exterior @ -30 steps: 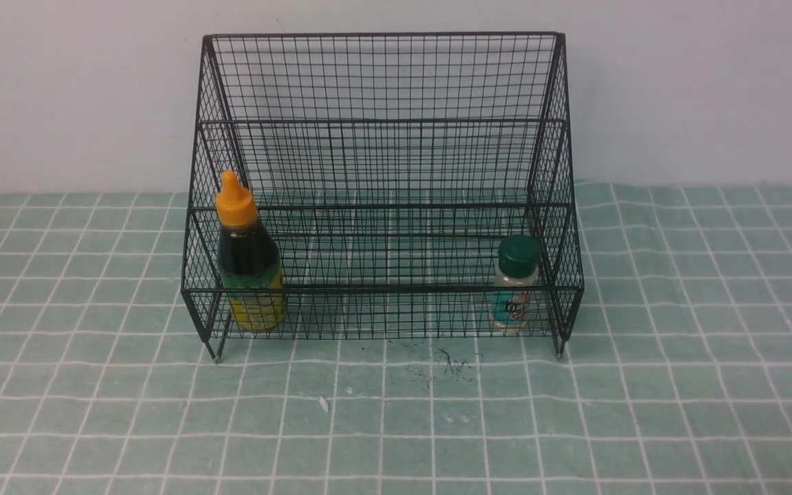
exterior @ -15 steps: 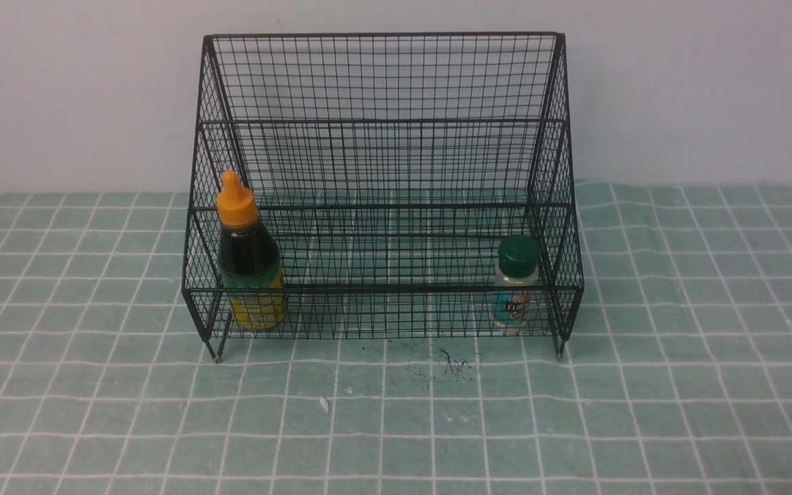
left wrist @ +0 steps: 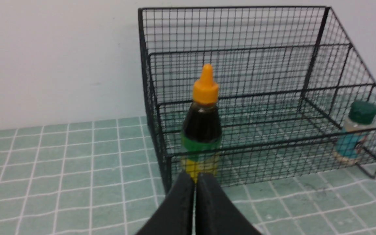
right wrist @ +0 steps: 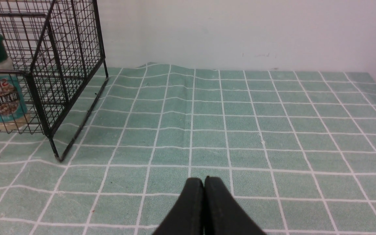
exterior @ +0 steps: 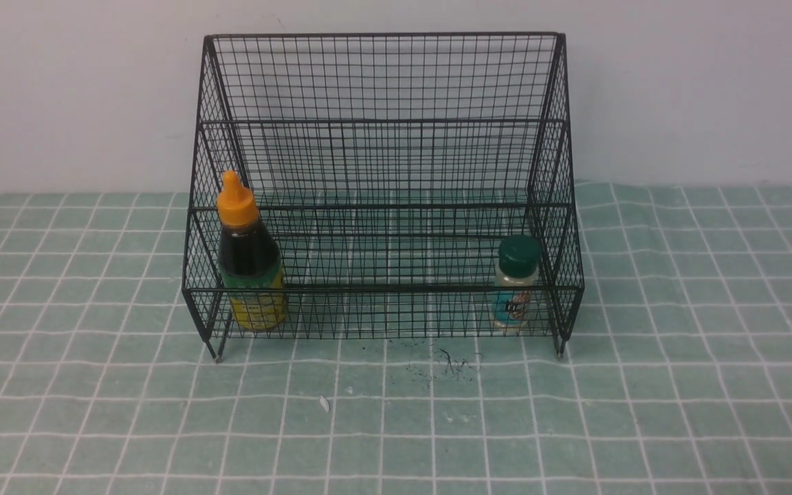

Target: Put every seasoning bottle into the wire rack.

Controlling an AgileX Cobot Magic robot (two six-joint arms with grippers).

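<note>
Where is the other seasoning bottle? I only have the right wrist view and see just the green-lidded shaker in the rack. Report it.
Observer: The orange-capped dark bottle stands upright inside the wire rack, on the lowest tier at its left end.
Operator: Give me the shaker's spot relative to it.
Observer: The shaker stands upright at the right end of that same tier, well apart from the bottle.
Operator: Tell me the left gripper's state.
Observer: The left gripper has its jaws shut on nothing, short of the rack and pointing toward the bottle.
</note>
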